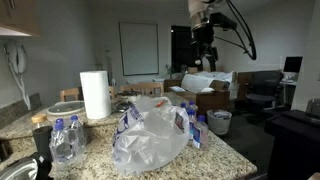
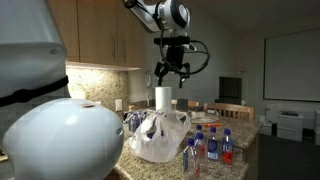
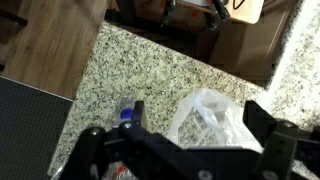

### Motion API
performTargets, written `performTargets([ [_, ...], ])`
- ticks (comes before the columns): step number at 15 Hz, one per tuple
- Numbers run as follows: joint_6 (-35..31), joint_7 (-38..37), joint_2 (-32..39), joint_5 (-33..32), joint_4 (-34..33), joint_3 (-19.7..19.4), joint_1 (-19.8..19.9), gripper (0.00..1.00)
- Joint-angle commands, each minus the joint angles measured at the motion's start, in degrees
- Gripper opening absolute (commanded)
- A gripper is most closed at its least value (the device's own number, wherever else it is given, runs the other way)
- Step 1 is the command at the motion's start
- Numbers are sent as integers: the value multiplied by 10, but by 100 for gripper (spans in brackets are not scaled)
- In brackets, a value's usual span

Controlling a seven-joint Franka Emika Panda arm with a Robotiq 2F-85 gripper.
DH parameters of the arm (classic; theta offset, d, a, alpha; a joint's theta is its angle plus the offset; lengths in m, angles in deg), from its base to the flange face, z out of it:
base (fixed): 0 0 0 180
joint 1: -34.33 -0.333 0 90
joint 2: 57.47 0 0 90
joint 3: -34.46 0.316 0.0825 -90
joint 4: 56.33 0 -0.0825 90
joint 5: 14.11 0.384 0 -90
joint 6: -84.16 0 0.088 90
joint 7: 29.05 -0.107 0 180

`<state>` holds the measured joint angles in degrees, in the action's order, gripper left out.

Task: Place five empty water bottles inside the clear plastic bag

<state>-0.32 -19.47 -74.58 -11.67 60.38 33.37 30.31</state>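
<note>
The clear plastic bag (image 1: 150, 130) (image 2: 158, 135) stands crumpled on the granite counter (image 1: 215, 155). In the wrist view the bag (image 3: 212, 122) lies straight below, between the fingers. Water bottles with blue caps stand in groups on either side of it: several bottles (image 1: 63, 137) by one counter end, more bottles (image 1: 190, 122) (image 2: 210, 146) against the bag. One blue-capped bottle (image 3: 125, 115) shows beside a finger. My gripper (image 1: 205, 63) (image 2: 168, 84) (image 3: 196, 108) hangs high above the bag, open, with nothing held.
A paper-towel roll (image 1: 95, 95) (image 2: 163, 97) stands behind the bag. A large white rounded object (image 2: 55, 140) fills the near foreground in an exterior view. Cardboard boxes (image 1: 212, 95) and a bin (image 1: 220, 121) sit beyond the counter's edge.
</note>
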Motion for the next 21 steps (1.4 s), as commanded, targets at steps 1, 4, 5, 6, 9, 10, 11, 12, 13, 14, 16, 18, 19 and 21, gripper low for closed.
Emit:
performTargets([
  [1, 2, 1, 1, 1, -2, 5, 6, 100],
  [4, 2, 1, 1, 1, -2, 5, 6, 100],
  [5, 2, 1, 1, 1, -2, 5, 6, 100],
  [6, 2, 1, 1, 1, -2, 5, 6, 100],
  [9, 2, 1, 1, 1, -2, 5, 6, 100],
  [10, 2, 1, 1, 1, -2, 5, 6, 100],
  [11, 2, 1, 1, 1, -2, 5, 6, 100],
  [12, 2, 1, 1, 1, -2, 5, 6, 100],
  [13, 2, 1, 1, 1, -2, 5, 6, 100],
  [14, 2, 1, 1, 1, -2, 5, 6, 100],
  [16, 2, 1, 1, 1, -2, 5, 6, 100],
  [18, 2, 1, 1, 1, -2, 5, 6, 100],
  [19, 2, 1, 1, 1, -2, 5, 6, 100],
  [21, -17, 5, 2, 13, 5, 1, 7, 100],
])
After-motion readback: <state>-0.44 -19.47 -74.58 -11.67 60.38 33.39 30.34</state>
